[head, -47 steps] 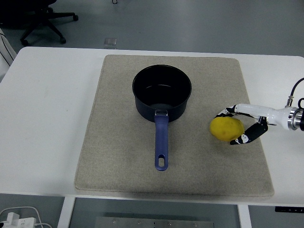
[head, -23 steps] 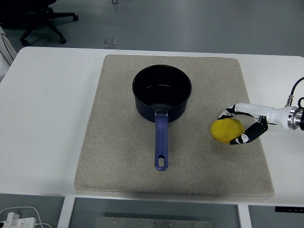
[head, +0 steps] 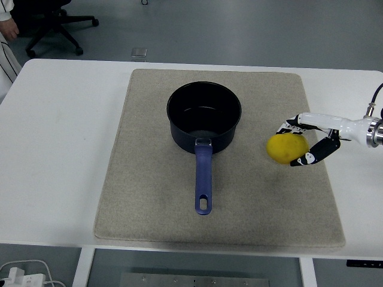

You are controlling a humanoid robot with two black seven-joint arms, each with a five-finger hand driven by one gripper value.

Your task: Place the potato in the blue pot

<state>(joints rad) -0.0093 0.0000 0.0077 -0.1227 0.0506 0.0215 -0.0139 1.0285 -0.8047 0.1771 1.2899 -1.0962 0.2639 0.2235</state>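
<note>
Potato (head: 288, 148) sits clasped in the right hand (head: 306, 143), fingers curled around it, over the right part of the beige mat (head: 149, 197), well apart from the blue pot (head: 204, 117). Transport looks like the step in hand; next, I judge, carry it leftward above the rim and release. The pot stands open, handle toward the worktop (head: 60, 149) near edge; nothing blocks the path.
</note>
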